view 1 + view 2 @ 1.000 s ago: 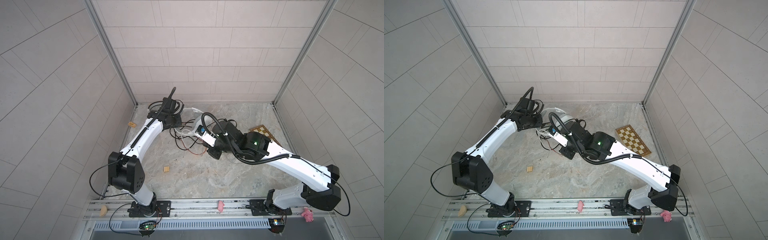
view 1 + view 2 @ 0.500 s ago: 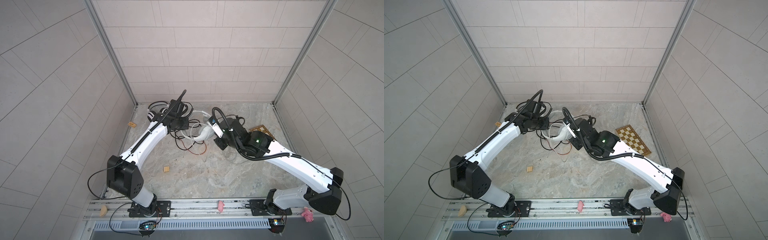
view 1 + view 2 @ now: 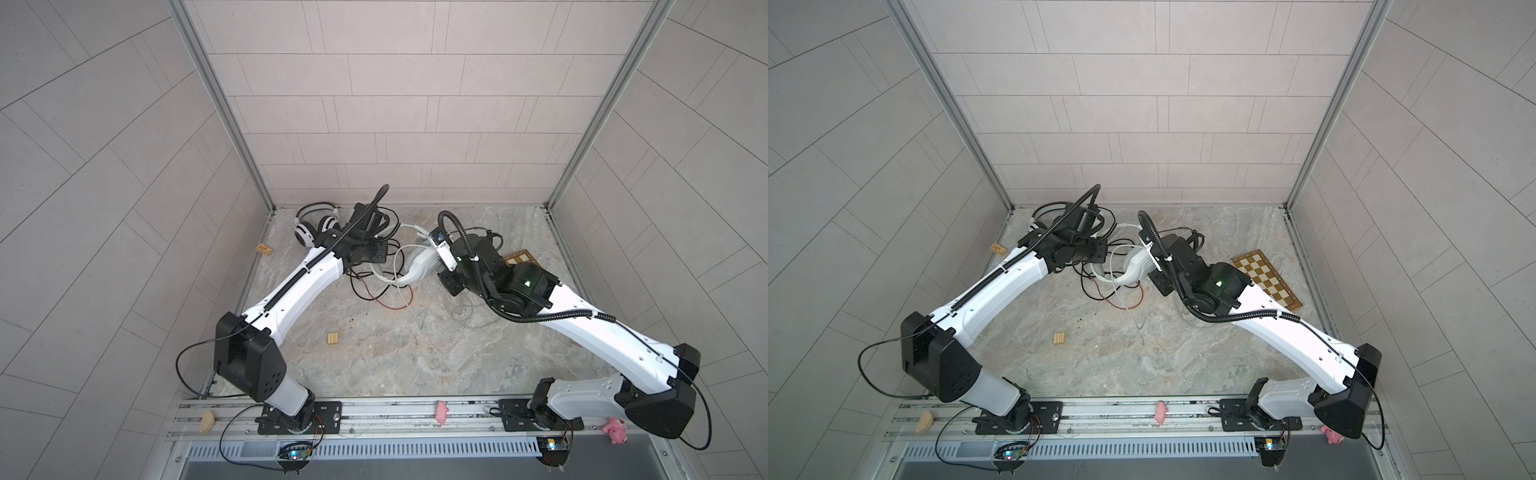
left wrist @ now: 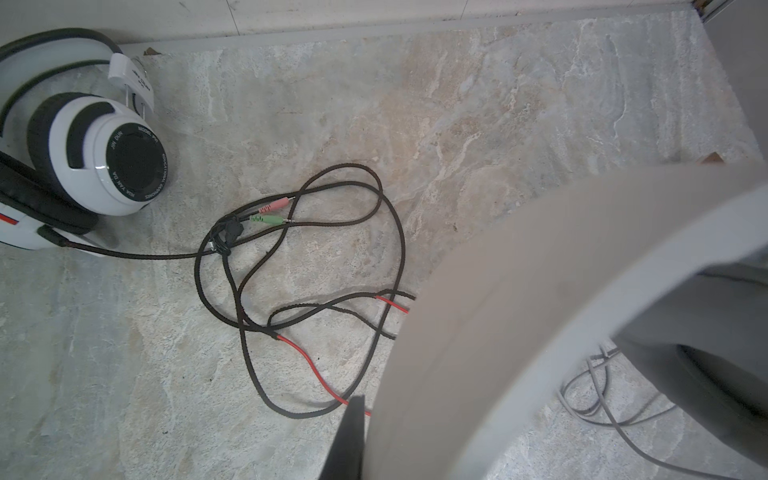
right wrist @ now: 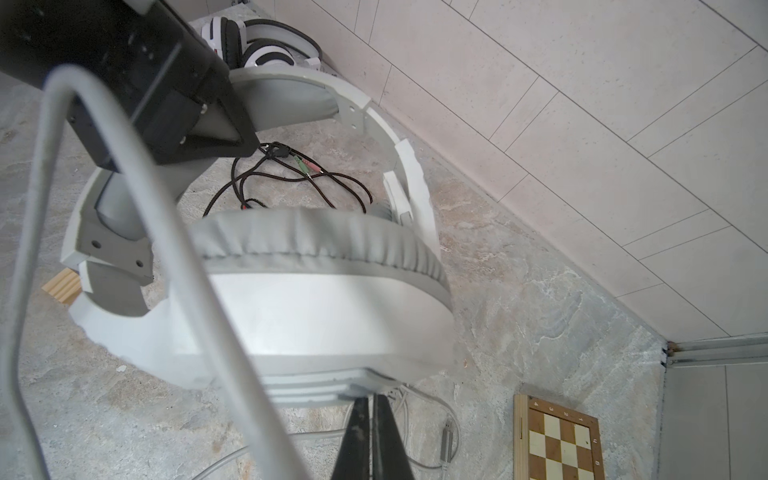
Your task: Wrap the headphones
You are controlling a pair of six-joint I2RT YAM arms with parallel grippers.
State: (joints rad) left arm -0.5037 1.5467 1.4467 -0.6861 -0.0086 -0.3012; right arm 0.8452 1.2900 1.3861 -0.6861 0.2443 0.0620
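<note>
the pale-grey over-ear headset with angular cups (image 3: 422,266) hangs just above the far middle of the marbled stone table (image 3: 374,365), its headband clamped in the narrow left gripper (image 3: 386,241). the right gripper (image 5: 368,409), jaws pressed together, meets the outer shell of one cup, and the headset's whitish cable (image 5: 199,282) loops up and trails onto the table. the white headset with black-striped round cups (image 3: 309,228) lies in the far left corner, its black-and-red braided cable (image 4: 316,374) loosely tangled beneath the left gripper.
</note>
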